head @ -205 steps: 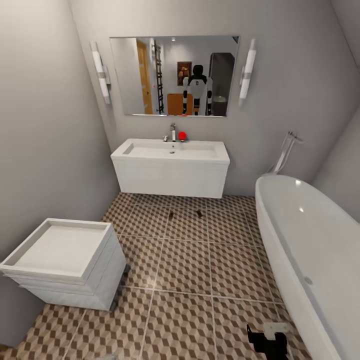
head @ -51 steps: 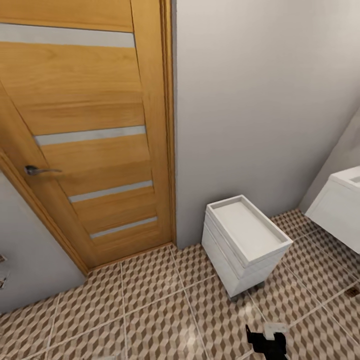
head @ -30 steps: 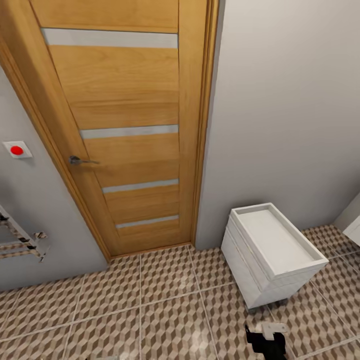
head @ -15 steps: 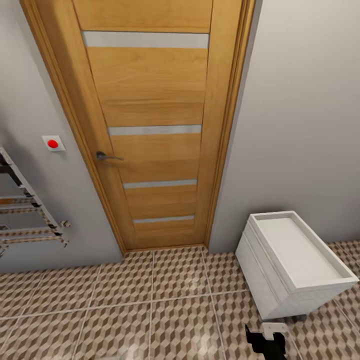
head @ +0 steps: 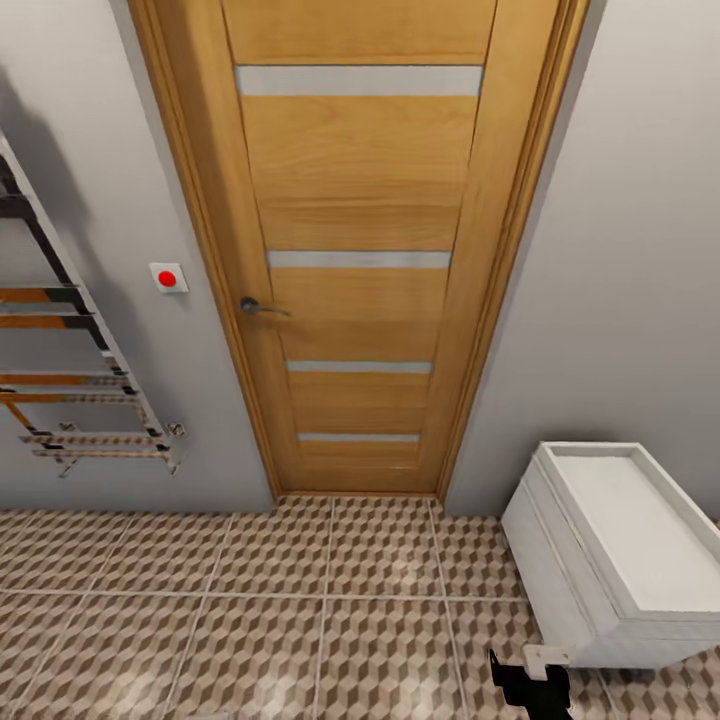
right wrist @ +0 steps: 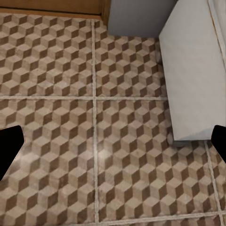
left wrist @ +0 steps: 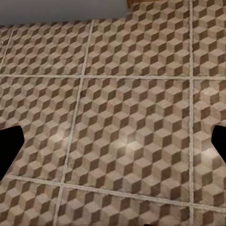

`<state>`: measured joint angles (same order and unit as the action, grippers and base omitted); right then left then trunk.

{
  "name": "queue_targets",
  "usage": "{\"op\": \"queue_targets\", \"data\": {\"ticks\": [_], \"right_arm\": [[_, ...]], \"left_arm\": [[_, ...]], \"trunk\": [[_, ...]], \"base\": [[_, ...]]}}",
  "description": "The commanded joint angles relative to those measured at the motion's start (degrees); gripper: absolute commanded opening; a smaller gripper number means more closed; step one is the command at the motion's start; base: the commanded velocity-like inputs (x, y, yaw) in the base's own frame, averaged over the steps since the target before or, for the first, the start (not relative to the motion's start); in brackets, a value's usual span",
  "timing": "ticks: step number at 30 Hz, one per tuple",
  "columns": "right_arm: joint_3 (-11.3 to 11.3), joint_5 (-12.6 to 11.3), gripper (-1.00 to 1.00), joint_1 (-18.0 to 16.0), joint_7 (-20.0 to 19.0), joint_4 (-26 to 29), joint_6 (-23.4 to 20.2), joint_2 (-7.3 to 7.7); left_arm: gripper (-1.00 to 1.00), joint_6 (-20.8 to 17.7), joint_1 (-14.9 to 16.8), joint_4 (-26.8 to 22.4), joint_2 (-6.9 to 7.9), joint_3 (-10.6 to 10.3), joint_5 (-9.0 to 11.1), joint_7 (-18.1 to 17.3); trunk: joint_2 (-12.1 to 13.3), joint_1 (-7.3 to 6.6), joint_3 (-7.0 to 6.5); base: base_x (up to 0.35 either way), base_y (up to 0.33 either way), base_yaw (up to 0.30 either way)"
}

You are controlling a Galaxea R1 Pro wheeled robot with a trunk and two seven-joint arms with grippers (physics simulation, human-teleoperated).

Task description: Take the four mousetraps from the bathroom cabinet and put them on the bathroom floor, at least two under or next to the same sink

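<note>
The head view faces a closed wooden door (head: pixel 362 250) of warm orange-brown grain, crossed by four pale frosted strips and fitted with a small metal lever handle (head: pixel 262 307). Grey matte walls (head: pixel 630 250) stand on either side of it. On the wall left of the door sits a white square plate with a red button (head: pixel 168 277), and further left a ladder-like towel rail (head: pixel 70 370) of dark uprights and wood-toned rungs leans up the wall.

At lower right stands the white square cabinet (head: pixel 625 555), a boxy unit with ribbed horizontal sides; its top is a shallow recessed tray with a raised rim (nothing lies in it as far as the frame shows). In the right wrist view its flat white side (right wrist: pixel 193 75) rises from the tiles.

The bathroom floor (head: pixel 300 620) is laid in large square tiles printed with a brown, beige and white cube pattern, separated by pale grout lines, with a soft sheen where light falls. The same pattern runs across the left wrist view (left wrist: pixel 122 122) and the right wrist view (right wrist: pixel 84 136).

A black part of the right arm with a small white block (head: pixel 535 675) shows at the bottom edge of the head view. In each wrist view two dark fingertips (left wrist: pixel 9 148) (right wrist: pixel 9 148) sit at opposite edges, so both the left gripper (left wrist: pixel 113 146) and the right gripper (right wrist: pixel 113 146) are spread wide with nothing between the fingers.
</note>
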<state>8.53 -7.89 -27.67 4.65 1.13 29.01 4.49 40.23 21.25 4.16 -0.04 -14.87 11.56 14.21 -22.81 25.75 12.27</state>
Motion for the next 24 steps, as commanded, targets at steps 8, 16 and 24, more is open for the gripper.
{"op": "queue_targets", "data": {"ticks": [8,16,24], "right_arm": [[0.5,-0.5,1.00,0.0,0.1,0.0,0.2,0.06],[0.5,-0.5,1.00,0.0,0.1,0.0,0.2,0.01],[0.5,-0.5,1.00,0.0,0.1,0.0,0.2,0.00]], "left_arm": [[1.00,0.2,0.1,0.2,0.16,-0.5,0.3,0.2],[1.00,0.1,0.1,0.2,0.30,-0.5,0.3,0.1],[1.00,0.1,0.0,0.2,0.30,-0.5,0.3,0.1]], "trunk": [[-0.1,0.03,0.11],[-0.1,0.03,0.11],[-0.1,0.03,0.11]], "base": [[0.000,0.000,0.250],[0.000,0.000,0.250],[0.000,0.000,0.252]]}}
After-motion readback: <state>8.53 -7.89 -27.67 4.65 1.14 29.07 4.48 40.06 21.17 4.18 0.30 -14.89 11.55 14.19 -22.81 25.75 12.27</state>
